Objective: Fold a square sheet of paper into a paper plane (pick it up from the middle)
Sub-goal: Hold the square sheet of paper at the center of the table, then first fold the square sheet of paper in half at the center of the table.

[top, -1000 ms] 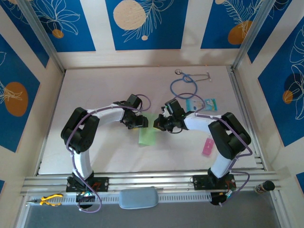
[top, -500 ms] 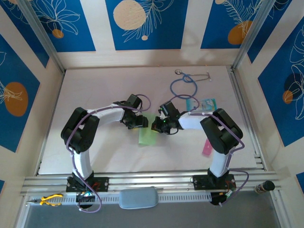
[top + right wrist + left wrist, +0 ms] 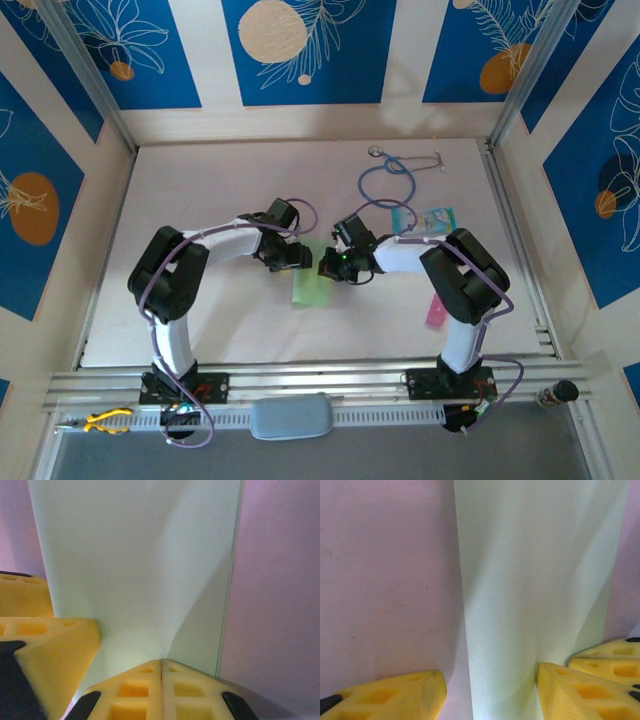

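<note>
Crucially, the square sheet of paper (image 3: 311,287), creased to a narrow strip, lies on the counter (image 3: 200,200) lengthwise away from the arms, its far end between the wide-spread left hand (image 3: 296,258) and the right hand (image 3: 331,268), whose fingers are pressed together

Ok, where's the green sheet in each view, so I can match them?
Top external: square sheet of paper at the centre of the table.
Left wrist: centre to right.
Right wrist: left and centre.
Shared landmark: right end effector, at left wrist's lower right and right wrist's bottom middle.
</note>
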{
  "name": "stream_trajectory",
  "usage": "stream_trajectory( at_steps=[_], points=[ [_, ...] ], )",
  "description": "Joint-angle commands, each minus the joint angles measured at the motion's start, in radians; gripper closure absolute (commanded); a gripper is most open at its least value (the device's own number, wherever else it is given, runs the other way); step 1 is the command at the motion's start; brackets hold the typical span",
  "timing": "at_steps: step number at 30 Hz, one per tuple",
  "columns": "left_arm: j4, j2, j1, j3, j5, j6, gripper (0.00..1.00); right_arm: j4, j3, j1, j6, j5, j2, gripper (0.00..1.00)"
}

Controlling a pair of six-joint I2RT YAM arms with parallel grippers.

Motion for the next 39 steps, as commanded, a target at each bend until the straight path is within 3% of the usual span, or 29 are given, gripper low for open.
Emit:
stream_trajectory(
  at_steps=[1, 7, 10, 18, 21, 31, 39],
  points=[
    [0.06, 0.033, -0.009, -0.042, -0.037, -0.013, 0.41, -0.099, -0.016, -0.03, -0.08, 0.01, 0.035, 1.0],
    [0.101, -0.14, 0.003, -0.075, -0.037, -0.066, 0.36, -0.228, 0.064, -0.074, -0.267, -0.036, 0.07, 1.0],
    [0.155, -0.194, 0.024, -0.106, 0.016, -0.078, 0.39, -0.284, 0.111, -0.09, -0.333, -0.055, 0.101, 1.0],
    [0.378, -0.158, 0.04, -0.162, 0.265, -0.137, 0.76, -0.261, 0.108, -0.105, -0.301, -0.059, 0.104, 1.0],
    [0.432, -0.12, 0.039, -0.169, 0.308, -0.164, 0.91, -0.259, 0.101, -0.1, -0.29, -0.047, 0.107, 1.0],
    [0.503, -0.047, 0.039, -0.204, 0.332, -0.185, 0.95, -0.254, 0.093, -0.1, -0.281, -0.042, 0.102, 1.0],
    [0.438, -0.03, 0.042, -0.271, 0.228, -0.115, 0.95, -0.247, 0.079, -0.096, -0.272, -0.041, 0.102, 1.0]
  ],
)
